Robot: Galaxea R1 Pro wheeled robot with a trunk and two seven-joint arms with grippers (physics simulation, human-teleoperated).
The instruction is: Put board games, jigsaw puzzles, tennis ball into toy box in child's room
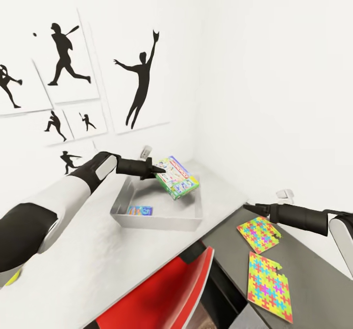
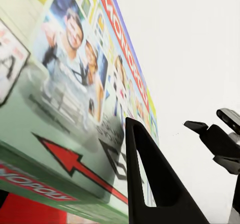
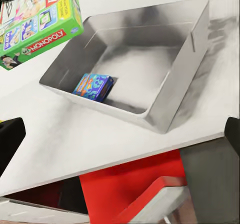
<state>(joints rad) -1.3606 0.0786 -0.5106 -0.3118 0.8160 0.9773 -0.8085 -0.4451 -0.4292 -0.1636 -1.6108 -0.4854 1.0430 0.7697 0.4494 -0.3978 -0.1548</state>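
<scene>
On the wall at the left we are seeing black silhouette athlete pictures [image 1: 66,57]. Our left pincer [image 1: 158,168] is grasping a green Monopoly box [image 1: 177,177] and holding it tilted in the air above the far right part of the grey toy box [image 1: 162,218]. That bin is sitting on the white bench [image 1: 98,265], and a small blue game box [image 1: 139,211] is lying flat inside it near the front wall. A red chair [image 1: 166,290] is standing at the bench's front edge. Further right, two jigsaw puzzles [image 1: 258,234] are lying on a grey surface [image 1: 314,270], just apart from each other. Our right pincer [image 1: 251,206] is hovering just above the nearer-to-bin puzzle; we cannot tell whether it is released or clenched.
</scene>
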